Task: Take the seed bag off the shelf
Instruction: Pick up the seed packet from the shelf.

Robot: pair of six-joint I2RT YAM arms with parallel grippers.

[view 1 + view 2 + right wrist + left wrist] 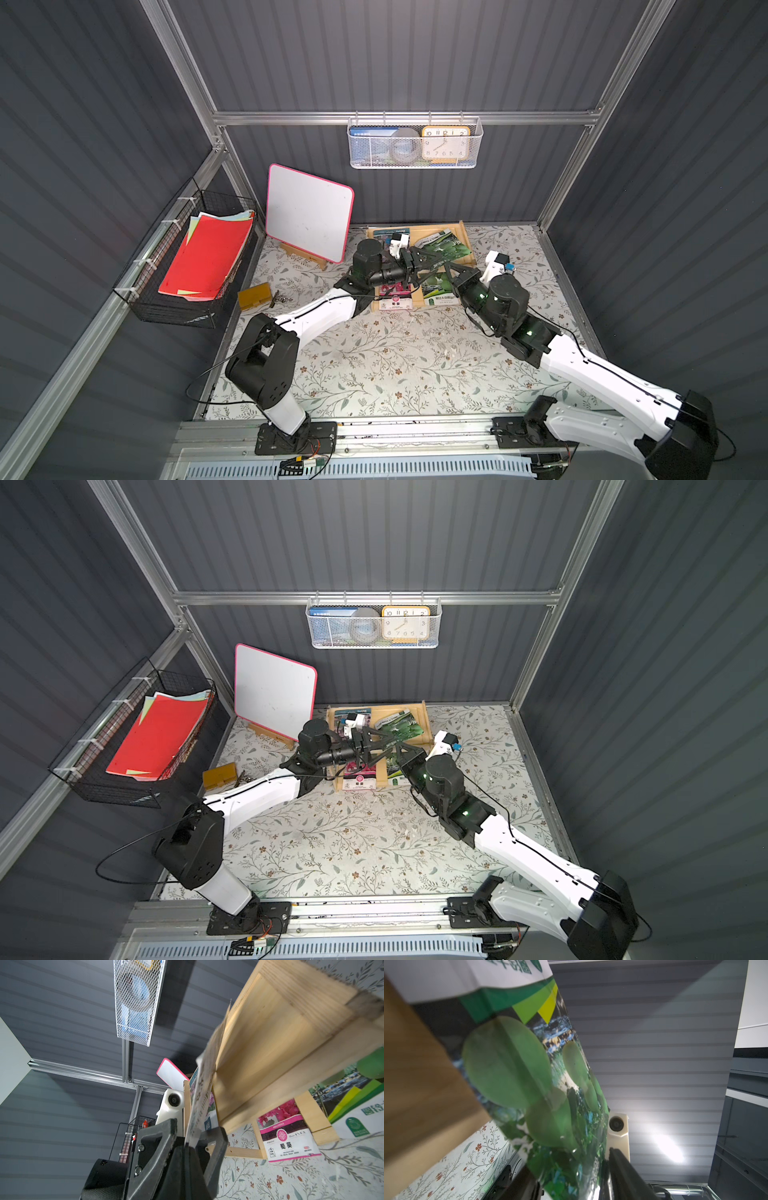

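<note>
Pine-wood shelf (pixel 464 235) is standing at the far edge of the bench (pixel 395 353), about midway along it. The green seed bag (pixel 446 245) is lying askew at the right end of the upper tier, tilted rather than flat. Its near edge is being pinched by the right tool (pixel 194 1132), jaws fully together on the thin film, which is rising edge-on out of them in the right wrist view. Reaching across the shelf front from the bench's left side, the left tool (pixel 570 1159) is standing part-open with one finger on either side of the bag, apparently not pressing it.

Step in hand, as judged: lift-off, with the bag gripped but seemingly resting partly on the tier. The next move is calling for a second pinch by the left tool or its retreat. After that comes a draw upward and towards the bench's near edge, high enough to clear the raised rail. A pink packet (pixel 395 301) and a second green packet (pixel 438 291) are lying on the lower tier just beneath. The slick film is looking liable to slip.
</note>
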